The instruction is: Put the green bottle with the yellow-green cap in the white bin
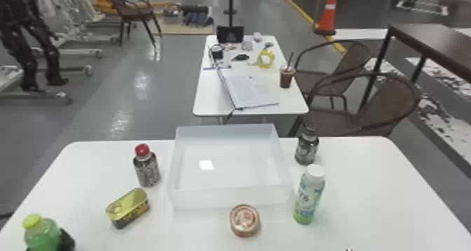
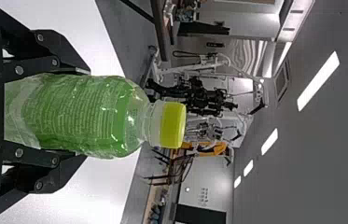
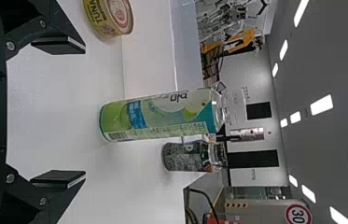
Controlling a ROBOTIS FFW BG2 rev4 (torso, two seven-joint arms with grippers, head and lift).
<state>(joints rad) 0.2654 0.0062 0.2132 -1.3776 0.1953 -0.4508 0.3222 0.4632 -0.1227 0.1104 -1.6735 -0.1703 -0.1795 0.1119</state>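
Note:
At the bottom left corner of the head view, my left gripper [image 1: 66,239] holds the green bottle [image 1: 42,234] with its yellow-green cap [image 1: 32,221]. In the left wrist view, my left gripper [image 2: 76,114] is shut on the green bottle [image 2: 83,114], one finger along each side and the cap pointing away from the palm. The white bin [image 1: 229,197] stands at the middle of the table's far side. A tip of my right gripper [image 1: 349,249] shows at the head view's bottom edge; in the right wrist view that gripper [image 3: 80,112] stands open, nothing between its fingers.
Left of the bin are a red-capped bottle [image 1: 147,169] and a yellow tin [image 1: 128,208]. A round can [image 1: 244,220] sits in front of it. To its right stand a white-capped green bottle [image 1: 309,196] and a dark bottle [image 1: 306,149].

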